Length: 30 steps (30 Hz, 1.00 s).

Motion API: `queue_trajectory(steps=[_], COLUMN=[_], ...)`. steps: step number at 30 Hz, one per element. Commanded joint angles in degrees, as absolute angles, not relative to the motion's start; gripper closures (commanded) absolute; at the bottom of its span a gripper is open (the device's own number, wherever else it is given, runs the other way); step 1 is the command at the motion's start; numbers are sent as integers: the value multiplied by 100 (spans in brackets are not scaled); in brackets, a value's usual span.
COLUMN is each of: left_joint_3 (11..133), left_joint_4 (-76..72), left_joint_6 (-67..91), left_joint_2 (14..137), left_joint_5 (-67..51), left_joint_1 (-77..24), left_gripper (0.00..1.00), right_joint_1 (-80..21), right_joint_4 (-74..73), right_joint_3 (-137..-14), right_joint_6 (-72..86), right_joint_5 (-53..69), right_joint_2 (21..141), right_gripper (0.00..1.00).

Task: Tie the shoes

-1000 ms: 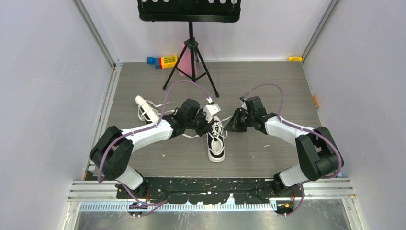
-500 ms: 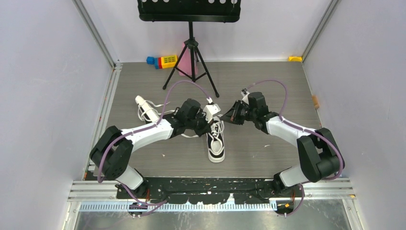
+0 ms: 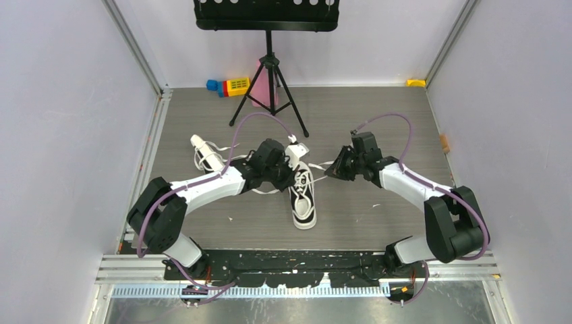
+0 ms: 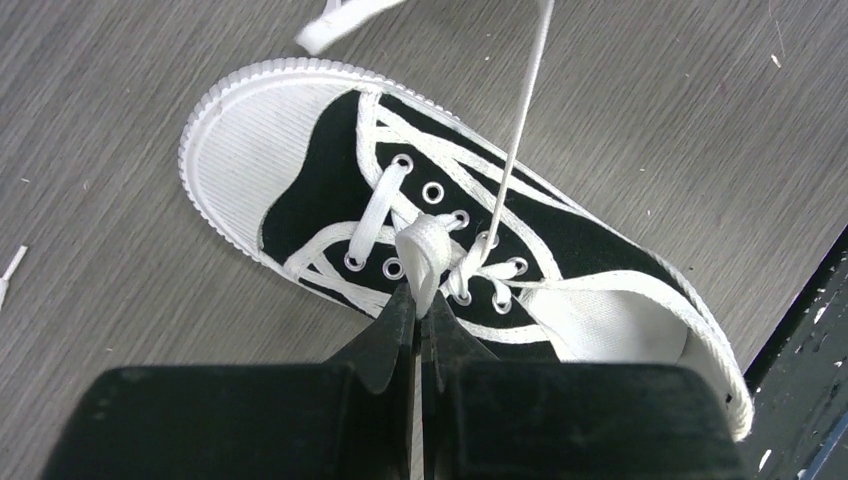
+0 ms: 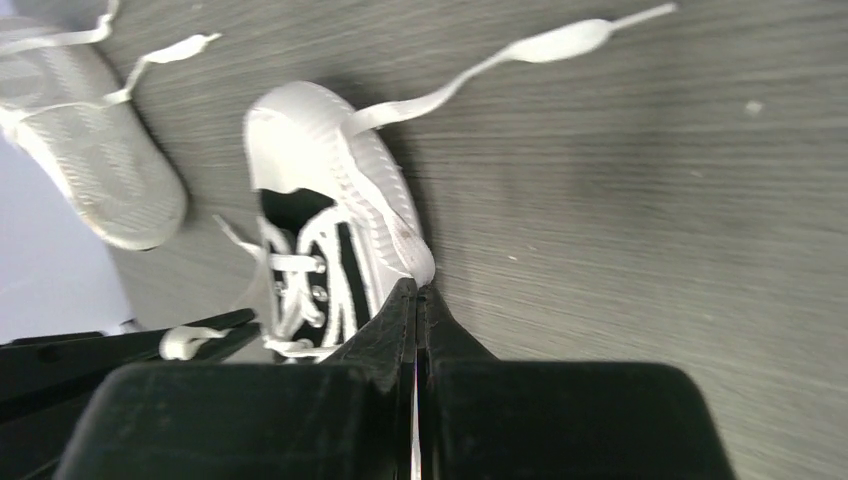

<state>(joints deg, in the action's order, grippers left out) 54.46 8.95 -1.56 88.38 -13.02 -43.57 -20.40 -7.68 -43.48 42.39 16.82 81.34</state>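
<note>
Far left, I am seeing the second shoe (image 3: 206, 154) lying tipped over on the table (image 3: 391, 128). Its pale sole is showing and its long axis is running slantwise from far-left to near-right. Loose laces are trailing around it, and I cannot tell which end is the toe.

Next comes my left claw (image 3: 289, 177), reaching in from the left over the middle of the table. In the left wrist view its fingers are clenching a short loop of lace (image 4: 422, 248), which is rising from the eyelets (image 4: 432, 192).

The shoe (image 3: 304, 199) being tied is standing upright on its sole in the middle of the table, between the two claws. Its long axis is running near to far. The white toe cap (image 3: 305, 220) is pointing toward the far side, and the open heel end is facing the arm bases.

From the eyelets a second lace (image 4: 522, 110) is stretching tight, up and off to the right.

My right claw (image 3: 330, 171) is hovering just right of the toe end, low over the table. Its fingers are pressing together on that lace, and the free end (image 5: 545, 43) is by the toe.
</note>
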Motion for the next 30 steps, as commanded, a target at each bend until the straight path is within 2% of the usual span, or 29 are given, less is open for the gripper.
queue_trajectory(steps=[1,8,17,30], left_joint_3=[5314,5220,5598,5929], left_joint_4=[939,915,1230,1055], left_joint_6=[242,273,-423,-1094], left_joint_2=[8820,8869,8828,9011], left_joint_5=[-1050,-930,-784,-1192], left_joint_1=[-4405,-4452,-4604,-4653], left_gripper=[100,100,100,100], right_joint_1=[-2039,-2040,-2039,-2147], right_joint_4=[-1626,-1927,-741,569], right_joint_3=[-4304,-4250,-4400,-4753], right_joint_6=[3705,3594,3839,4439], right_joint_5=[602,18,1946,2956], right_joint_2=[7819,7992,7933,8442], right_gripper=[100,100,100,99])
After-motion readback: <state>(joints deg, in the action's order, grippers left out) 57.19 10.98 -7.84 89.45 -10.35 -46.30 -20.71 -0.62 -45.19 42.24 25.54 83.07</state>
